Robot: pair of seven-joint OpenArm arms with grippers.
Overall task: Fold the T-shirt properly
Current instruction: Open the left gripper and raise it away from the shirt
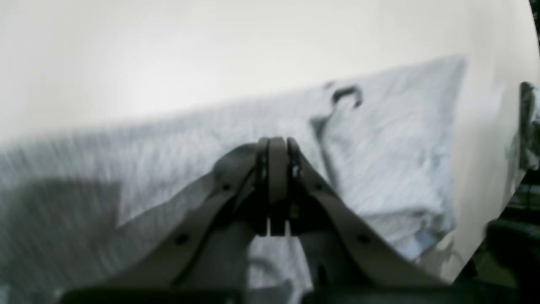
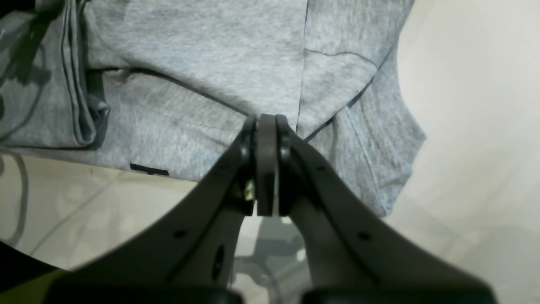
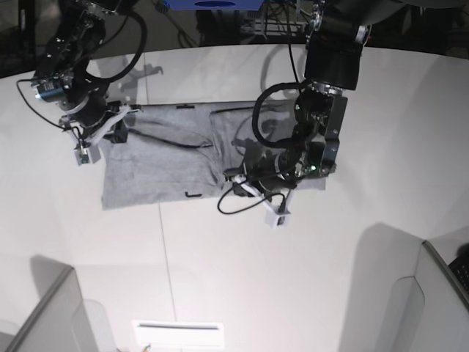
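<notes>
The heather-grey T-shirt lies partly folded on the white table, plain side up. My right gripper is at its left end. In the right wrist view it is shut, tips high over layered folds of the T-shirt, and I cannot tell if cloth is pinched. My left gripper is over the shirt's right half. In the blurred left wrist view it is shut above the T-shirt, with no cloth visible between its pads.
A small black tag marks the shirt's near edge. Black cables loop from the left arm over the table beside the shirt. Grey partitions stand at the bottom left and bottom right. A white sheet lies at the front edge.
</notes>
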